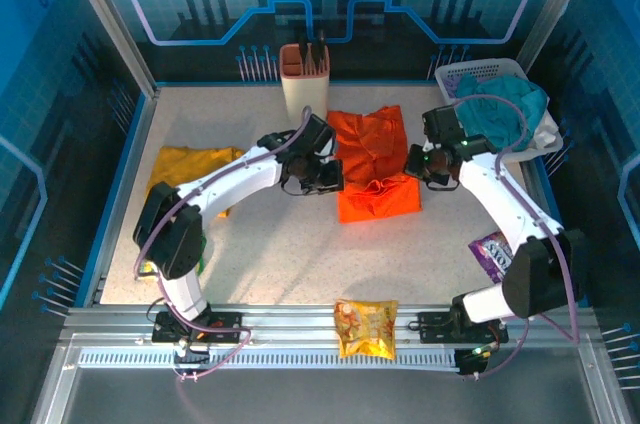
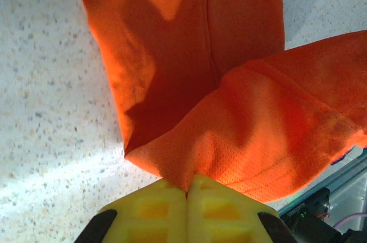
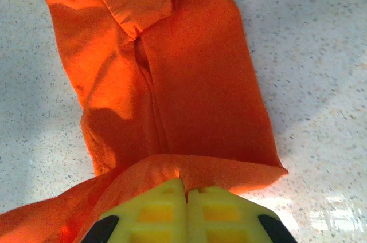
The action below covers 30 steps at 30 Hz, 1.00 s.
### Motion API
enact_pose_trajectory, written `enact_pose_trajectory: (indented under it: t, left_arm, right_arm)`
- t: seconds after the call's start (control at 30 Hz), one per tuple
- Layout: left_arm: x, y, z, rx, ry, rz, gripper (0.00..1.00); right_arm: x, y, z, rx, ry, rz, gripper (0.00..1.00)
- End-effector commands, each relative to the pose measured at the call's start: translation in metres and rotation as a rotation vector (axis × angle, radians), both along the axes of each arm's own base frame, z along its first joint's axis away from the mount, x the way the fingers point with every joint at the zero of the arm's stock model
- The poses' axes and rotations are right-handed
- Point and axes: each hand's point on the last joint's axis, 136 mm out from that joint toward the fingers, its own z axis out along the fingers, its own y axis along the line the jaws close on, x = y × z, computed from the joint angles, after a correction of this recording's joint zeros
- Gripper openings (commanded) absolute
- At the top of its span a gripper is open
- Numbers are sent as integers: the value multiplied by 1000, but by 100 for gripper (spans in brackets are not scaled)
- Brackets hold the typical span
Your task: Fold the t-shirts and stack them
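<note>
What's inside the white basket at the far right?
A teal-green cloth fills the white basket, spilling over its near rim. Beneath the cloth, a white cloth can be seen at the right side.

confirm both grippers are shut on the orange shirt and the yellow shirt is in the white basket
Wrong on the yellow shirt: the top external view shows it on the table at the left; the white basket holds a teal cloth. The left gripper and right gripper are indeed shut on the orange shirt.
</note>
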Motion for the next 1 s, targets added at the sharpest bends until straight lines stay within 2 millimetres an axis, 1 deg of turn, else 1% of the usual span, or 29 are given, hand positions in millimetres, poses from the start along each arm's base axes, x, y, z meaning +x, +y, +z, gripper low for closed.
enact_pose_trajectory:
  t: [0.0, 0.2, 0.3, 0.4, 0.57, 0.7, 0.8, 0.87, 0.97]
  left_arm:
    - [14, 1, 3, 15, -9, -48, 0]
    - [40, 1, -1, 14, -18, -52, 0]
    - [50, 4, -5, 12, -12, -46, 0]
    - [58, 4, -9, 6, -15, -49, 0]
    - [70, 5, -15, -8, -6, -36, 0]
    - [81, 4, -21, -16, -4, -28, 0]
    - [89, 2, -29, -29, 1, -27, 1]
    - [94, 3, -38, -23, 15, -25, 2]
    - [104, 6, -50, -2, 24, -16, 7]
  right_arm:
    - [18, 3, 5, 13, -23, 33, 0]
    - [33, -1, -5, 16, -7, 27, 0]
    - [39, -3, -10, 14, -1, 23, 0]
    - [46, -7, -19, 15, 16, 10, 0]
    - [58, -7, -33, 40, 40, 8, 0]
    - [66, -7, -40, 42, 51, 11, 0]
    - [72, -5, -46, 45, 61, 16, 0]
    - [77, -4, -50, 50, 70, 16, 0]
    - [87, -4, -57, 54, 73, 8, 2]
